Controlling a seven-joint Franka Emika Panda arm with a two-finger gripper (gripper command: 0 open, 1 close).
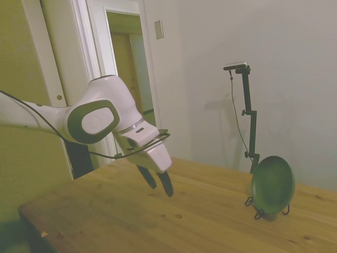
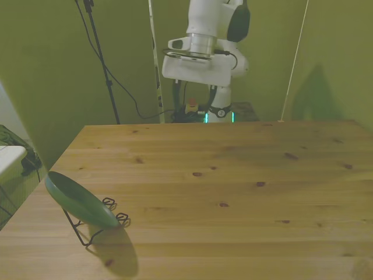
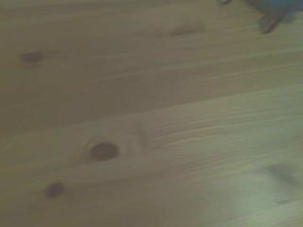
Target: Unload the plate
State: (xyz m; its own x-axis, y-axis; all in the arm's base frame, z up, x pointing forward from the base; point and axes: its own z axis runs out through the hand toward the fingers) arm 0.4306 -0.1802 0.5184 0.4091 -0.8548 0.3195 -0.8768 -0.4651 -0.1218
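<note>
The dark green plate [image 1: 273, 184] [image 2: 78, 201] leans upright in a thin black wire stand [image 1: 258, 213] [image 2: 87, 233] near the table's corner at the front view's left. My gripper [image 1: 160, 185] [image 2: 194, 105] hangs tilted above the far part of the table, well away from the plate. Its two dark fingers are open and nothing is between them. The wrist view is mostly blurred wood grain with knots. One corner of it holds a dark foot of the stand [image 3: 269, 22].
The wooden table [image 2: 233, 175] carries only the plate and its stand. An open doorway [image 1: 129, 79] and a white door frame lie behind the arm in the side view. Cables and a thin pole [image 2: 154, 58] hang behind the table's far edge.
</note>
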